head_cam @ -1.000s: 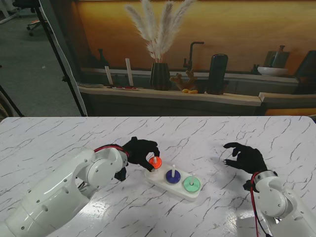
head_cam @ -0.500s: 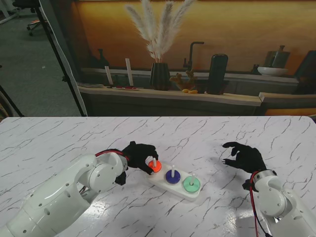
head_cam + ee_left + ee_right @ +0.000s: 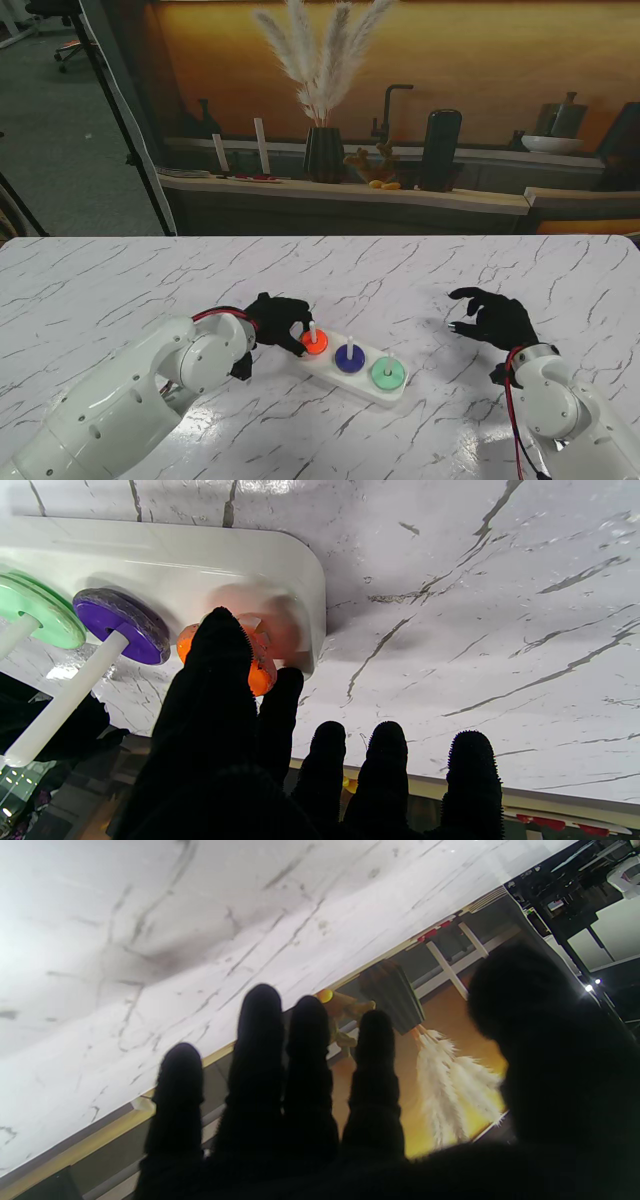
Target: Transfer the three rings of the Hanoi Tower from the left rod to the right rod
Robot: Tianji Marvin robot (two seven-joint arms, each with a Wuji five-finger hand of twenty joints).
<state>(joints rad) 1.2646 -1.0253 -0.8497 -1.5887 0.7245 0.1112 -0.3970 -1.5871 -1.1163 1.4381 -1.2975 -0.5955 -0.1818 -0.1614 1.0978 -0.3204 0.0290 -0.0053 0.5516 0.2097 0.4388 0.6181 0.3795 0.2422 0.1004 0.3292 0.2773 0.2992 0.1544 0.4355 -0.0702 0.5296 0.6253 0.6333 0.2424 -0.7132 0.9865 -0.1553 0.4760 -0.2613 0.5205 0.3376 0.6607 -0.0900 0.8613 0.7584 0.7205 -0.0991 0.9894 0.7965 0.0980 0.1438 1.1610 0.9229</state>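
Observation:
A white Hanoi base (image 3: 326, 368) carries three rods. An orange ring (image 3: 314, 344) sits low on the left rod (image 3: 312, 328), with my left hand (image 3: 279, 319) open around it. In the left wrist view the thumb and forefinger are around the orange ring (image 3: 261, 672) just over the base (image 3: 200, 550); the thumb hides the rod. A purple ring (image 3: 350, 358) (image 3: 122, 625) lies on the middle rod and a green ring (image 3: 388, 373) (image 3: 35, 612) on the right rod. My right hand (image 3: 495, 320) hovers open over the table, well right of the tower, holding nothing.
The marble table (image 3: 420, 280) stretches around the tower. Beyond its far edge a shelf holds a dark vase of pampas grass (image 3: 323, 150) and bottles. The right wrist view shows spread fingers (image 3: 260, 1040), bare marble and the shelf with the vase beyond.
My left hand has come down and nearer to me, sliding the orange ring lower on the left rod. The right hand has barely shifted.

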